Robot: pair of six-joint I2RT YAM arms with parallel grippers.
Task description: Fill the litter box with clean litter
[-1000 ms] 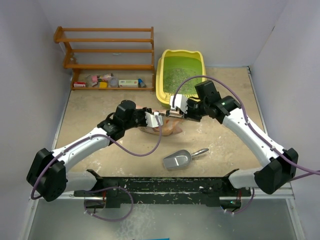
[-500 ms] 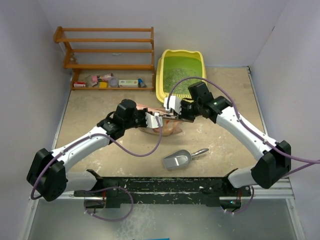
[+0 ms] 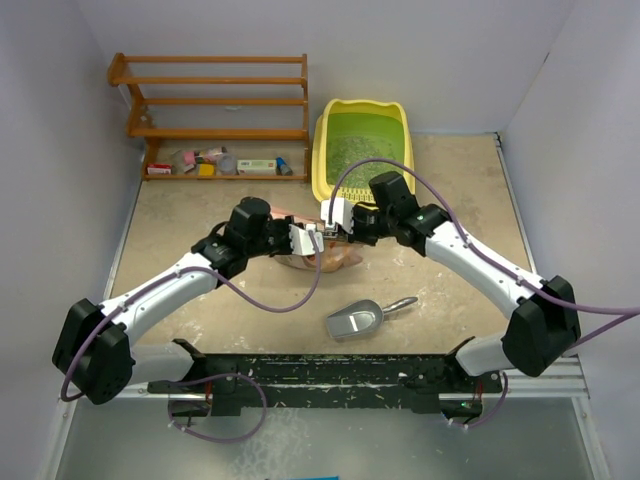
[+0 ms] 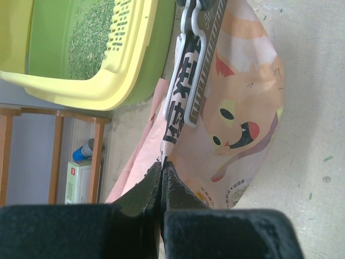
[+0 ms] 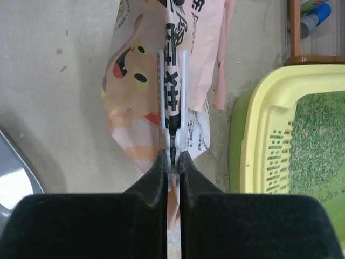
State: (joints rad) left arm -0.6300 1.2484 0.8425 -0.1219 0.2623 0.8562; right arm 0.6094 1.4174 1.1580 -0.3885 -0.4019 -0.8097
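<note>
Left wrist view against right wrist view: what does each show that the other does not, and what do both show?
Only left wrist: the left pincer shut on the edge of the pink bag, and a white carton. Only right wrist: the right pincer shut on the white clip, and the metal scoop. Both: pink bag, white clip, litter box with litter.

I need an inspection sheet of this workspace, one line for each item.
Surface: table, a few stray granules.
Job's things: litter box at the far edge, litter inside; bag between the arms, clip across its top.
Clutter: scoop near the arms; rack with small items.
Grippers: left gripper jaws shut on bag edge; right gripper jaws shut on clip.
Cables: cables loop along both arms.
Surroundings: plain walls.
</note>
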